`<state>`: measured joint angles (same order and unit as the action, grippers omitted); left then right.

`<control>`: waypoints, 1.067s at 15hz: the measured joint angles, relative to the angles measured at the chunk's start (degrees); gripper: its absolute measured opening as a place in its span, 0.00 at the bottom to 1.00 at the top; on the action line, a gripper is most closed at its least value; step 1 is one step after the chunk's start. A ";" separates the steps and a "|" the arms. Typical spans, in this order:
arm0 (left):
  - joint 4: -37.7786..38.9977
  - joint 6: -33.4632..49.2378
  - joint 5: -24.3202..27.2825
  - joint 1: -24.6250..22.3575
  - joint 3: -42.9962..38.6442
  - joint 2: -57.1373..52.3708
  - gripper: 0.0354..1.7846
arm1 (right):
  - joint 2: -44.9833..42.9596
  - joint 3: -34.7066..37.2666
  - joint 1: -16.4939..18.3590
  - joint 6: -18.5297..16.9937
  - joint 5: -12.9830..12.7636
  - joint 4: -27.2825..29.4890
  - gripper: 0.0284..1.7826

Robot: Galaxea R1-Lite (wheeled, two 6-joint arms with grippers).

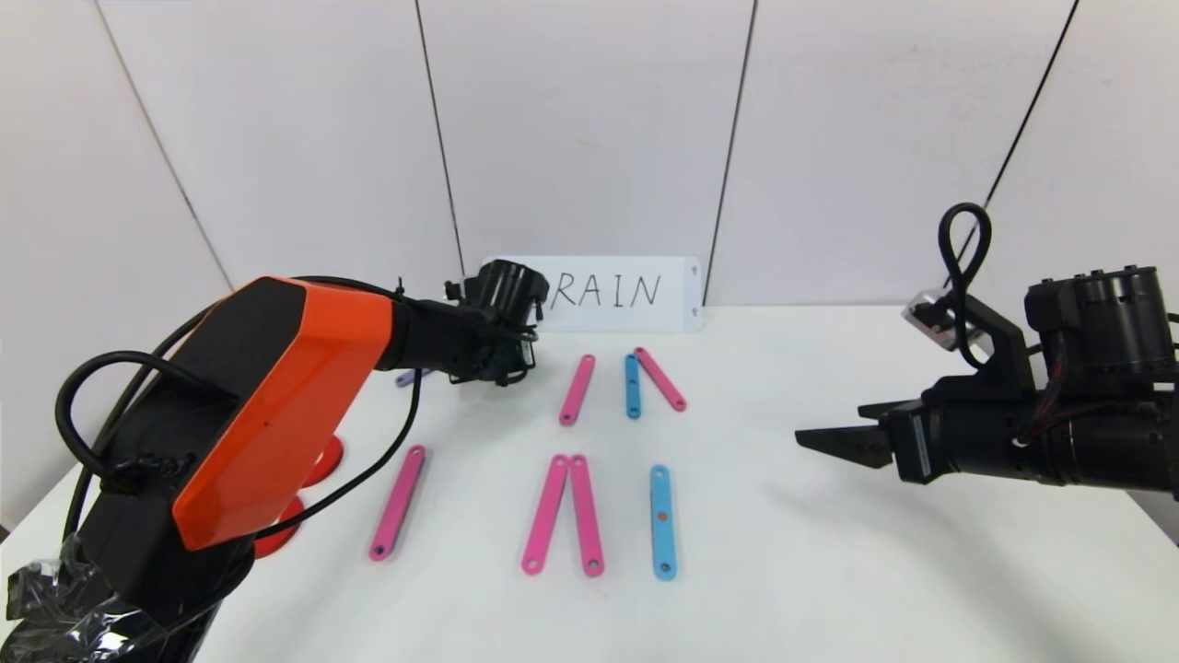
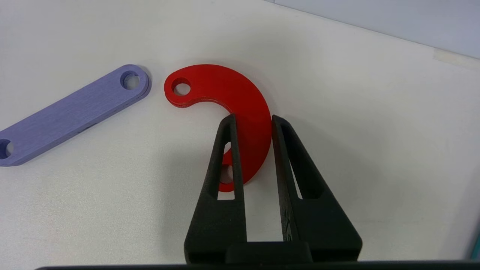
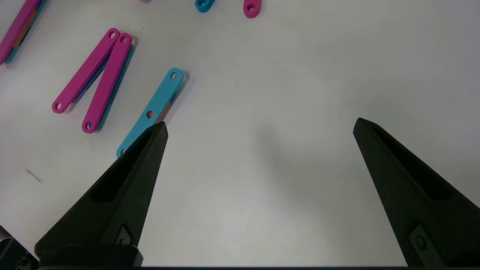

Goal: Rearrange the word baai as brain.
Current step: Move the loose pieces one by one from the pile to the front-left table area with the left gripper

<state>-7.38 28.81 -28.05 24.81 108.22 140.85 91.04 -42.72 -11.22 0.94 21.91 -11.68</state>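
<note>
From the head view the bars [image 1: 564, 512] lie scattered below the BRAIN card [image 1: 619, 293], no word formed yet; the left wrist view shows the left gripper [image 2: 252, 120] clamped on a red curved piece [image 2: 240, 101] beside a lilac bar [image 2: 71, 112]; the right wrist view shows the right gripper [image 3: 260, 127] spread wide, idle.

You see a red curved piece [image 2: 240, 108] of smooth, matt plastic with layered edges, and a lilac bar [image 2: 71, 112] with a faintly lined, matt face. The left tool [image 2: 252, 122] looks like black matt plastic, slightly grainy. The desk [image 2: 356, 112] is smooth, white and dull.
</note>
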 joint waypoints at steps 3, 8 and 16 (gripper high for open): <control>-0.15 -0.21 0.05 0.07 -0.11 -0.33 0.14 | 0.00 0.00 0.00 -0.01 0.00 0.02 0.97; -0.85 -0.43 0.38 0.02 -0.61 -1.33 0.14 | 0.00 0.00 0.00 0.00 -0.09 0.02 0.97; -6.40 -0.80 1.49 0.35 -2.88 -4.35 0.14 | -0.06 0.00 0.00 0.00 -0.09 0.00 0.97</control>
<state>-13.78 28.00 -26.56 25.16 105.34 136.50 90.98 -42.72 -11.22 0.94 21.82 -11.68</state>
